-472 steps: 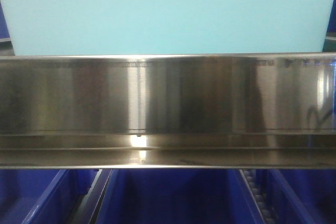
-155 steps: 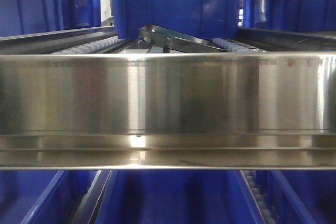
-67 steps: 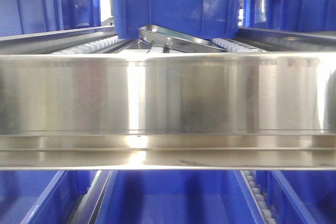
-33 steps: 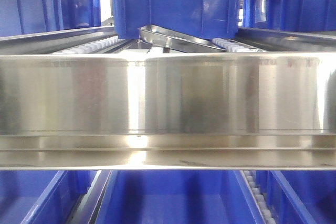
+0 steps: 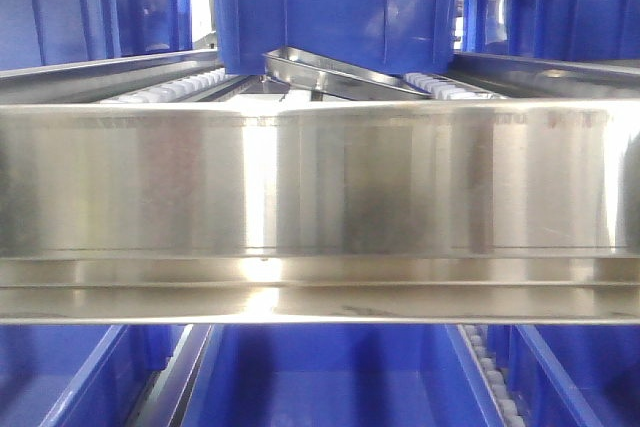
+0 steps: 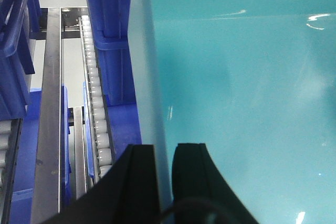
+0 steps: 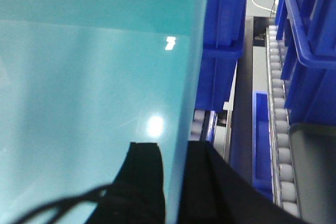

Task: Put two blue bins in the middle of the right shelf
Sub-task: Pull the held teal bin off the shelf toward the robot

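We hold the pale cyan bin (image 6: 236, 77) by its walls, with the left gripper (image 6: 164, 182) and right gripper (image 7: 176, 187) each clamped at 6 o'clock and a dark blue bin (image 6: 113, 24) just beside. Marks on the steel rail (image 5: 320, 187) are too blurred to read. The cyan bin that filled the front view seconds ago has left it.
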